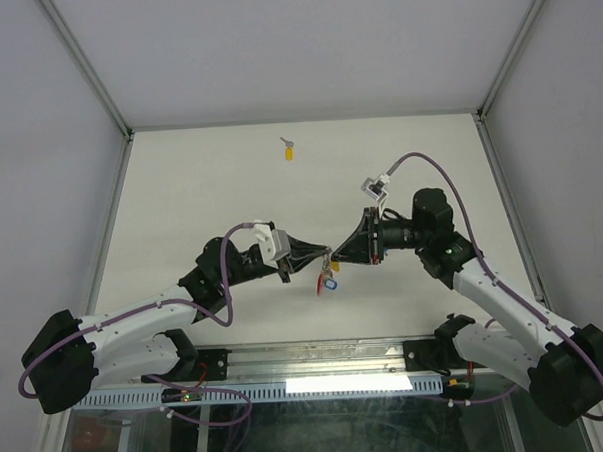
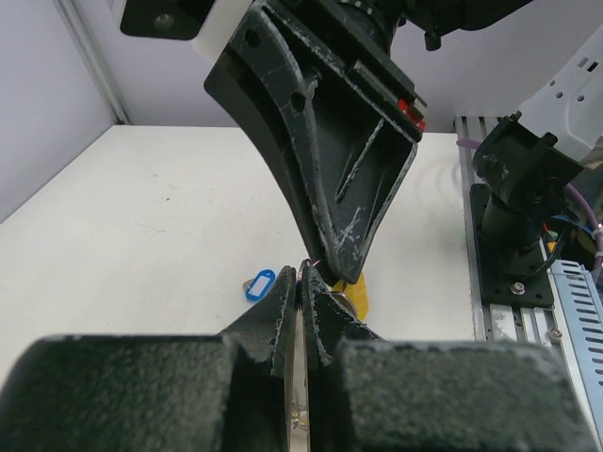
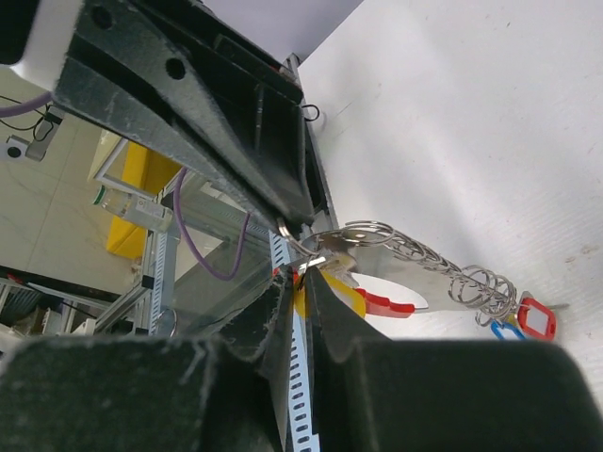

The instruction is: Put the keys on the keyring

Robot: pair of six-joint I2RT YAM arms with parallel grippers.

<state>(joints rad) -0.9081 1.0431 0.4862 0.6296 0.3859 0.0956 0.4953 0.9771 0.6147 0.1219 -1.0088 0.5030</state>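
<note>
Both arms met tip to tip over the table, nearer its front edge. The left gripper was fully closed. In the right wrist view its tip was pinching the top wire loop of the keyring.

From that loop the chain of silver rings trailed away and down toward the table surface. The red strip hung under the rings near the gripped end. At the far end of the chain sat a red-tagged key and, right beside it, a blue-tagged key (couldn't tell whether those two rested on the table or hung just above it).

The right gripper pointed straight at the left one's tip, with its fingers nearly together and only a thin slit between them. A small silver piece showed right at its fingertips, just beside the held loop, with a yellow tag just past them. I couldn't tell whether the right fingers were clamping that piece or only touching it.

One more yellow-tagged key lay alone at the far side of the table, well apart from both arms and off the ring.
</note>
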